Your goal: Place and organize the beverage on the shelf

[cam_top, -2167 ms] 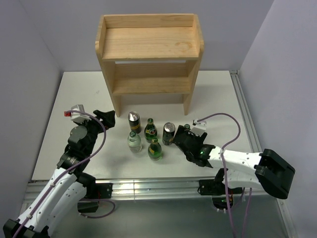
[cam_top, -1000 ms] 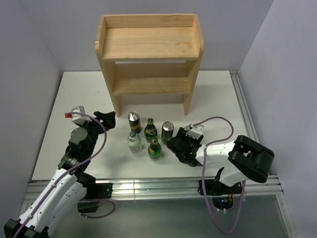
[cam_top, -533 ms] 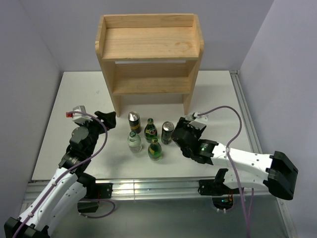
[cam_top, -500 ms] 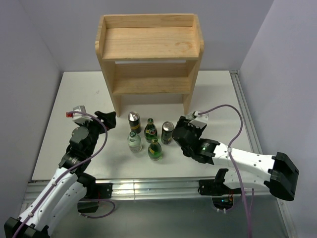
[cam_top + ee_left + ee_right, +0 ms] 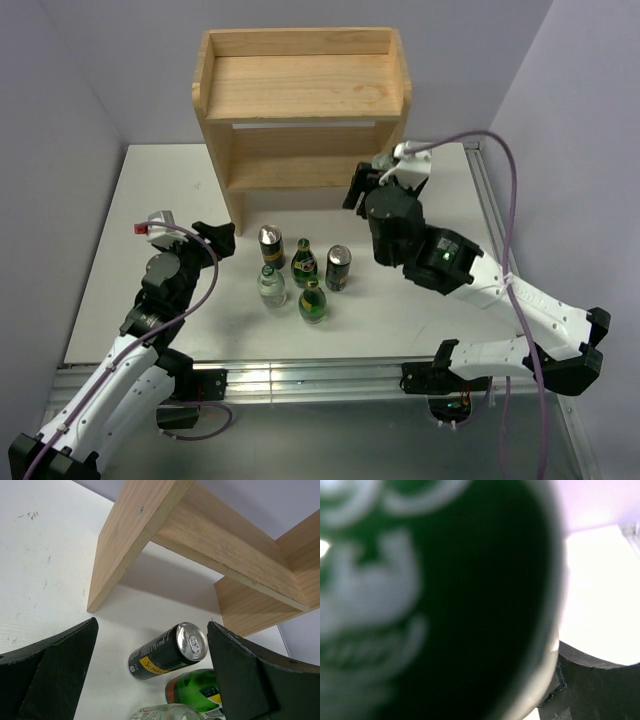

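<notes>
The light wood shelf stands at the back of the table. Five drinks stand in front of it: two dark cans, two dark green bottles and one clear bottle. My right gripper is raised beside the shelf's right panel, level with the lower board. It is shut on a green-capped bottle, whose cap fills the right wrist view; one finger shows beside it. My left gripper is open and empty, left of the near can.
The white table ends in a metal rail at the near edge. Grey walls close in on the left, back and right. The shelf's left leg is just ahead of my left gripper.
My right gripper has lifted the green-capped bottle from the table beside the right can, up and back to the shelf's right side. The left arm has not moved.
</notes>
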Controlling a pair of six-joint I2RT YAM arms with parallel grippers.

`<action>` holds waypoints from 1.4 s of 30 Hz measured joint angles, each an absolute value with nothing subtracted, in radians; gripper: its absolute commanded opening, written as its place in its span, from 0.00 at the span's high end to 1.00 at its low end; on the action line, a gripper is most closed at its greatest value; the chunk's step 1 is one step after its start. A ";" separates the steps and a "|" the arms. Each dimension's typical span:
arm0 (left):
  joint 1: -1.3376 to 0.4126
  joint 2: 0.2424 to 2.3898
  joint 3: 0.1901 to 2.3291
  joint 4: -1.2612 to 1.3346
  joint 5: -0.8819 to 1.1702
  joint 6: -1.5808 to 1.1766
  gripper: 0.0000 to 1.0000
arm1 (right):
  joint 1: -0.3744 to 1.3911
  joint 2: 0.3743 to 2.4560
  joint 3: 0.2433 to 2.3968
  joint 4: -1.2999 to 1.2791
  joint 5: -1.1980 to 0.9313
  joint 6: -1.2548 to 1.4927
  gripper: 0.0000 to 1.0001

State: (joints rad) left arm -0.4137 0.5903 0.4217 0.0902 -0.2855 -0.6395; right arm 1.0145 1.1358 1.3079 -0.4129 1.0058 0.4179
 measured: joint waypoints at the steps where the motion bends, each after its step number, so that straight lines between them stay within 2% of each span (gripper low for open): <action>1: -0.414 0.593 0.426 0.089 -0.286 -0.640 0.02 | 1.013 1.148 1.350 -0.423 1.007 0.397 1.00; 10: -0.414 0.578 0.439 0.085 -0.282 -0.639 0.02 | 0.905 1.402 1.948 -0.590 0.893 0.173 1.00; 18: -0.414 0.571 0.439 0.086 -0.275 -0.638 0.02 | 0.784 1.567 2.270 -0.722 0.774 0.066 1.00; 28: -0.414 0.572 0.430 0.096 -0.259 -0.639 0.02 | 0.679 1.724 2.430 -0.749 0.667 0.025 1.00; 42: -0.414 0.585 0.418 0.110 -0.258 -0.632 0.02 | 0.628 1.837 2.443 -0.743 0.577 0.031 1.00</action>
State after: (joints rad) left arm -0.4137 0.5850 0.4183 0.1097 -0.2584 -0.6319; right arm 0.6277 1.8366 2.4432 -0.7429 0.5766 0.0315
